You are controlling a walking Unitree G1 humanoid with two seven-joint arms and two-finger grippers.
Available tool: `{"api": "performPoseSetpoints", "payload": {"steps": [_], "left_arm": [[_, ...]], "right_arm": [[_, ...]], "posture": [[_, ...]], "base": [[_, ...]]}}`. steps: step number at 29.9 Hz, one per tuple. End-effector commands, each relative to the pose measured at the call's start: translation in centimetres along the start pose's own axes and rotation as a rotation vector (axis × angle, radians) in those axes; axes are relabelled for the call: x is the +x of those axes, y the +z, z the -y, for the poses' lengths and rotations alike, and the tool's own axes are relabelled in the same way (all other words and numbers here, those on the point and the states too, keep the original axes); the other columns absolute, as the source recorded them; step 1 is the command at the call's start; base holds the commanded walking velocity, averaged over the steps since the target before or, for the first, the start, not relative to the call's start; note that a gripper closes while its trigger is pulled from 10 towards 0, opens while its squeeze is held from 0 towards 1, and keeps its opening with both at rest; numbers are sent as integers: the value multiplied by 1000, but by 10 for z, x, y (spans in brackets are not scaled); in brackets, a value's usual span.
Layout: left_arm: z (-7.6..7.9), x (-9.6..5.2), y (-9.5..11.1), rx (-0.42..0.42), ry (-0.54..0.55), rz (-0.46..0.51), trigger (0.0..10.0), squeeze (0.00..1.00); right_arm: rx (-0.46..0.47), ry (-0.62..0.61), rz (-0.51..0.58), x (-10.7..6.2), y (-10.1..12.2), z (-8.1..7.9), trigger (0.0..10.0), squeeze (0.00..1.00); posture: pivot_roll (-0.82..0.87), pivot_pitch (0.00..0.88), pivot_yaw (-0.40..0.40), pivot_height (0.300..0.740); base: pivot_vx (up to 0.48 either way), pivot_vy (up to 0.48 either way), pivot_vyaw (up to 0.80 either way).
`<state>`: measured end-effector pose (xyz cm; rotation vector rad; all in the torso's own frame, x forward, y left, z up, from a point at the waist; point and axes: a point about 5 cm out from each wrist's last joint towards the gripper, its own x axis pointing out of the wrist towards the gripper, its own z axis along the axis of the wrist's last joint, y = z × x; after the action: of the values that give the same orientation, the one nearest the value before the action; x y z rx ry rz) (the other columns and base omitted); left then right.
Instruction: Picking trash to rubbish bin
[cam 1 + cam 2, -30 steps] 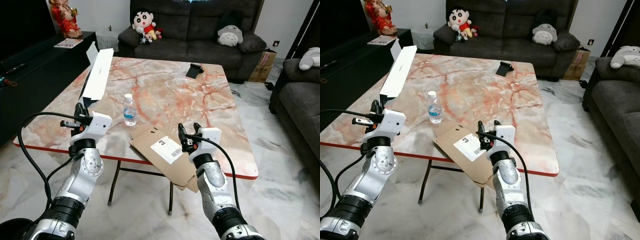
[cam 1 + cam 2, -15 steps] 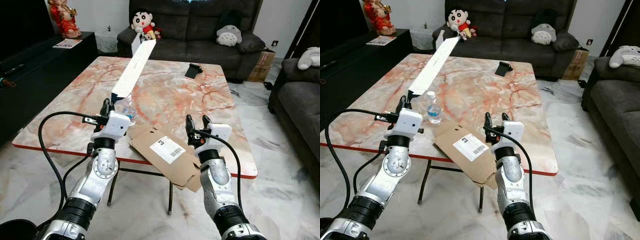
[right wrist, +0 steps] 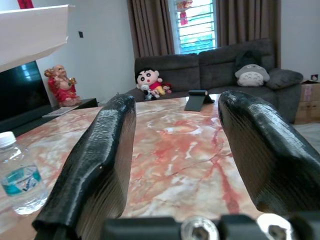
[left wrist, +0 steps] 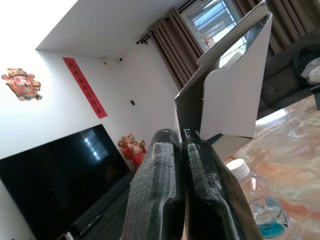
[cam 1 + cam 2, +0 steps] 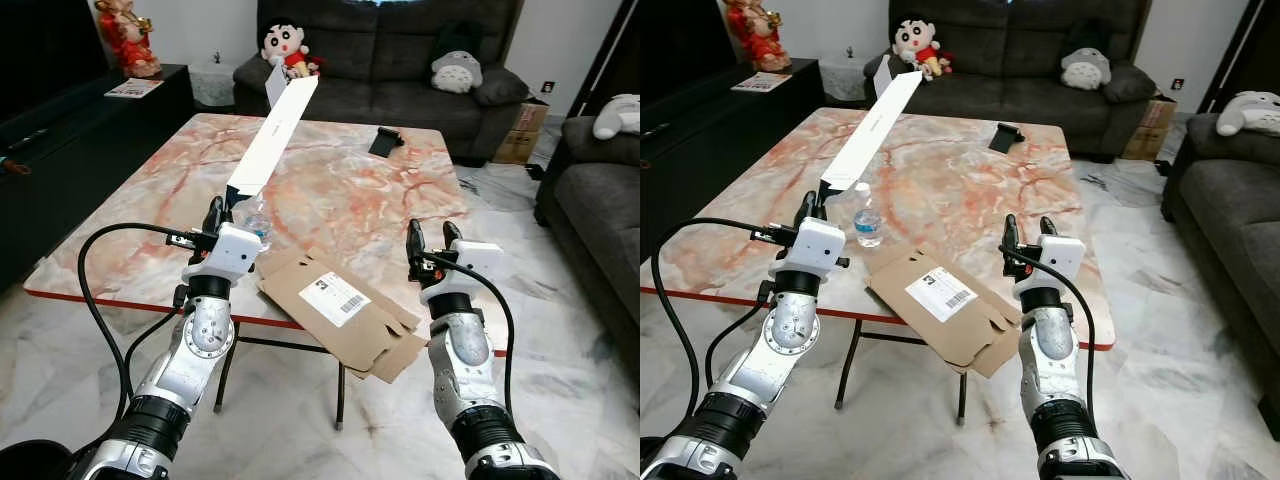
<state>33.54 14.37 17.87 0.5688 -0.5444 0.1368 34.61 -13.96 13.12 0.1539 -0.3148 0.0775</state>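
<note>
Long white cardboard box (image 5: pixel 272 138), centre-left of frame, is pinched at its lower end by the left gripper (image 5: pixel 215 214), probably lifted clear for binning. Flattened brown cardboard sheet (image 5: pixel 340 310) overhangs the marble table (image 5: pixel 350 180); right gripper (image 5: pixel 427 236) is held spread wide, empty, beside it.

Glossy marble-look desk (image 5: pixel 340 170), matt cardboard, clear plastic.
Flattened brown cardboard (image 5: pixel 340 310) with white paper label; long white card box (image 5: pixel 272 140), smooth and matt; clear plastic bottle (image 5: pixel 868 222); black ribbed rubbery fingers (image 3: pixel 95 170); polished marble floor (image 5: pixel 560 330).
</note>
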Motion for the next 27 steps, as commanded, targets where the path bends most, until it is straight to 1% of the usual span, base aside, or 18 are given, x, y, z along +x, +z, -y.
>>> {"api": "performPoseSetpoints", "payload": {"steps": [1,2,5,27], "left_arm": [[-6,3,-2,-2,15,-1,10000,0],[-7,3,-2,2,20,0,10000,0],[-8,2,-2,6,26,3,10000,0],[-8,1,-1,6,30,14,10000,0]], "right_arm": [[8,8,45,2,7,-4,10000,0],[16,9,42,2,6,-8,10000,0],[20,12,40,2,5,-10,10000,0],[25,11,43,1,5,-10,10000,0]], "posture": [[143,0,-26,740],[143,0,-26,740],[146,0,-26,740],[140,0,-26,740]], "base": [[0,0,0],[0,0,0],[0,0,0],[0,0,0]]}}
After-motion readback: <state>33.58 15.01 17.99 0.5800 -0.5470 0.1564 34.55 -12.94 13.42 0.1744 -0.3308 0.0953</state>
